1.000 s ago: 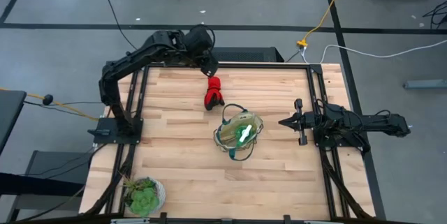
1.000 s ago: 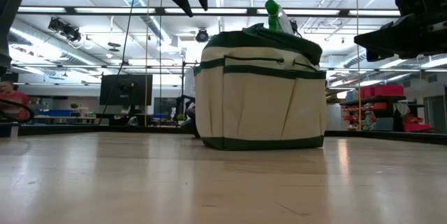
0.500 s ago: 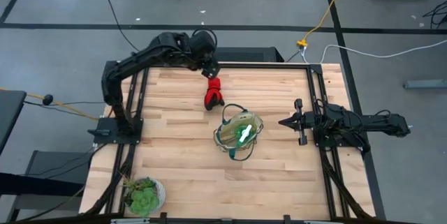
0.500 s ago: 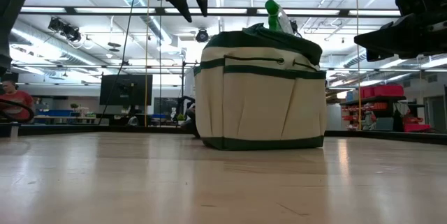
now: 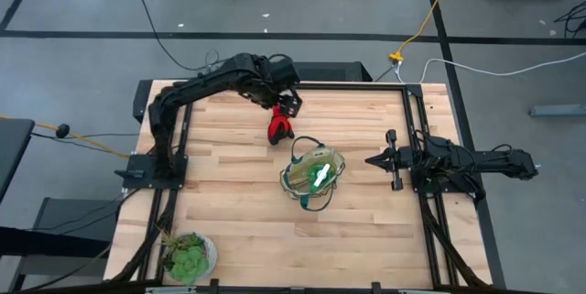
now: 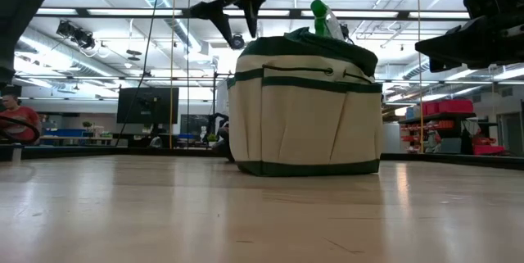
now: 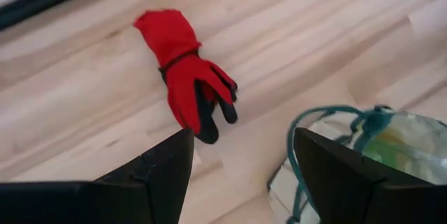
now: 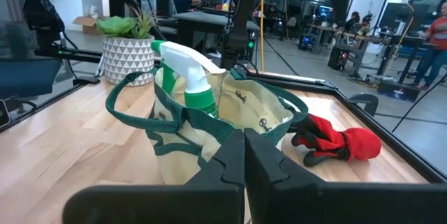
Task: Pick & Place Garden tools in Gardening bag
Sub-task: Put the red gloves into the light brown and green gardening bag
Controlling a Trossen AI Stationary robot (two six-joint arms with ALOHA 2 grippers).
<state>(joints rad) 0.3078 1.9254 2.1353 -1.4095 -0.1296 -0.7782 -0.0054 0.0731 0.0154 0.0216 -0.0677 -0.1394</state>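
The left gripper (image 5: 289, 108) hangs above the tabletop (image 5: 238, 212) near its far edge, fingers (image 7: 157, 175) spread wide and holding nothing, just over the red-and-black glove bundle (image 5: 277, 124), which lies flat on the wood just beside the gardening bag (image 5: 312, 176). The bag stands upright around the middle of the tabletop with the green spray bottle (image 8: 190, 77) inside it, white nozzle up. The right gripper (image 5: 372, 159) waits at the right edge, fingers pressed together and empty. A potted plant (image 5: 188, 256) stands at the near left corner
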